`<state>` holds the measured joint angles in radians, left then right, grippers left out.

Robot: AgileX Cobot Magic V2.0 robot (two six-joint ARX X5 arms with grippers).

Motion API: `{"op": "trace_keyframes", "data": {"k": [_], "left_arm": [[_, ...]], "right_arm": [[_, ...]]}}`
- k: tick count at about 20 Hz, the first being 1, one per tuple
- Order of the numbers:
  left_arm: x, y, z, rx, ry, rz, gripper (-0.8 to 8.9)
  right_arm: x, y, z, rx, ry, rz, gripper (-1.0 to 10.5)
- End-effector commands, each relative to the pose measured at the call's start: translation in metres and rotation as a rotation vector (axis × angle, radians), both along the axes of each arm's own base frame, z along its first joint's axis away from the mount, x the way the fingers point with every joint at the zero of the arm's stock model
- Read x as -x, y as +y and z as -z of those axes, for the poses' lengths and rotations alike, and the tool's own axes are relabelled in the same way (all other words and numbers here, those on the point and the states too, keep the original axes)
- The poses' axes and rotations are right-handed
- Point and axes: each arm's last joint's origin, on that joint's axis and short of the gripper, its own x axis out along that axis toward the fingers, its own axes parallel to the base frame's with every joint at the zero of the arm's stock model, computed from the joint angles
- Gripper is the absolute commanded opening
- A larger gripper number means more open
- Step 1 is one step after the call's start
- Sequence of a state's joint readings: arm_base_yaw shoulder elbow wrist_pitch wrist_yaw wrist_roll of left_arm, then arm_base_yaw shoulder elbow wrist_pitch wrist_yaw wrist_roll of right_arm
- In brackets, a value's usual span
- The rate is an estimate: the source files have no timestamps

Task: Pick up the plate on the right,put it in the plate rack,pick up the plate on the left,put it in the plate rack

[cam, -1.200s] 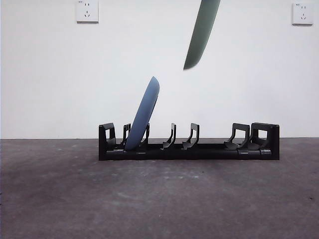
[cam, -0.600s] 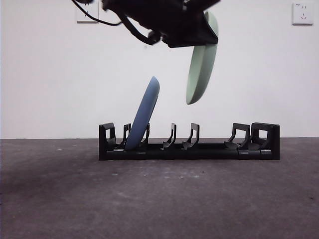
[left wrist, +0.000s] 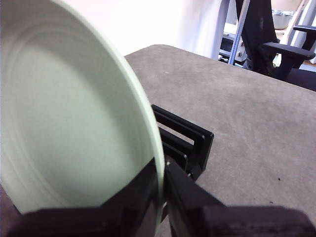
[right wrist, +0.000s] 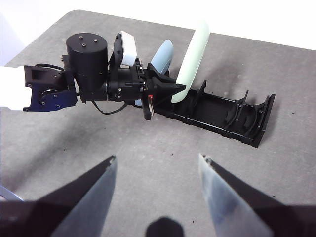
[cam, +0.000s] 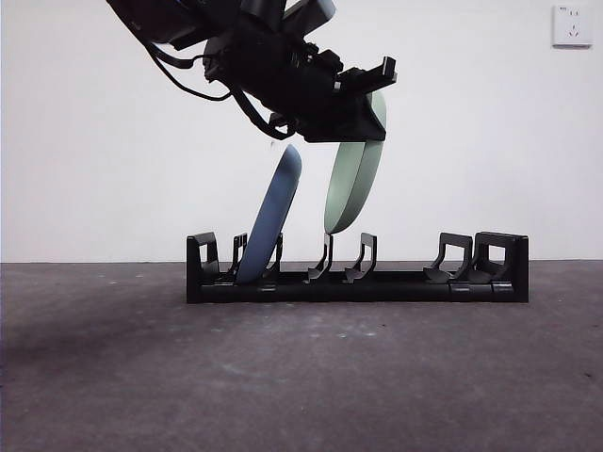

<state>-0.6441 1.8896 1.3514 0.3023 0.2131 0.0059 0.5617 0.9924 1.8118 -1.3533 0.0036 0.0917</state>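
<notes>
Matt green plate (cam: 351, 188), black plastic rack (cam: 405, 281), rough grey tabletop (cam: 301, 377)

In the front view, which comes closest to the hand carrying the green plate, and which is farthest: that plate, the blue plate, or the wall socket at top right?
1. Green plate: clamped in the left hand, hanging above the plate rack.
2. Blue plate: just beside it, leaning in the rack's second slot from the left.
3. Wall socket: far off, on the wall behind.
</notes>
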Motion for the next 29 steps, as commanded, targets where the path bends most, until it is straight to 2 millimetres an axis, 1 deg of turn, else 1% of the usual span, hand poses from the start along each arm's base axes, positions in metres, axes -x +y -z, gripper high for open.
{"op": "trace_keyframes", "data": {"k": [1,3,6,11,13,18,26,29], "left_arm": [[-0.004,-0.001,0.010,-0.001,0.010,0.009,-0.09],[-0.004,-0.002,0.011,0.001,0.013,0.024,-0.09],[-0.001,-0.008,0.007,0.024,-0.018,0.039,-0.09],[-0.002,-0.006,0.009,0.019,-0.014,0.028,-0.09],[-0.006,-0.005,0.015,0.007,0.002,0.021,-0.09],[-0.010,-0.007,0.037,-0.038,0.062,0.019,-0.09],[-0.010,-0.005,0.047,-0.120,0.100,-0.004,-0.09],[-0.009,-0.008,0.045,-0.071,0.095,0.033,-0.09]], "right_arm": [[0.000,0.000,0.003,0.025,0.018,-0.007,2.8],[0.000,0.000,0.004,0.028,0.019,-0.008,2.8],[0.000,0.000,0.004,0.034,0.018,-0.012,2.8],[0.000,0.000,0.004,0.036,0.017,-0.013,2.8],[0.000,0.000,0.004,0.036,0.016,-0.013,2.8],[0.000,0.000,0.004,0.034,0.019,-0.017,2.8],[0.000,0.001,0.004,0.029,0.021,-0.027,2.8],[0.000,0.001,0.004,0.029,0.021,-0.027,2.8]]}}
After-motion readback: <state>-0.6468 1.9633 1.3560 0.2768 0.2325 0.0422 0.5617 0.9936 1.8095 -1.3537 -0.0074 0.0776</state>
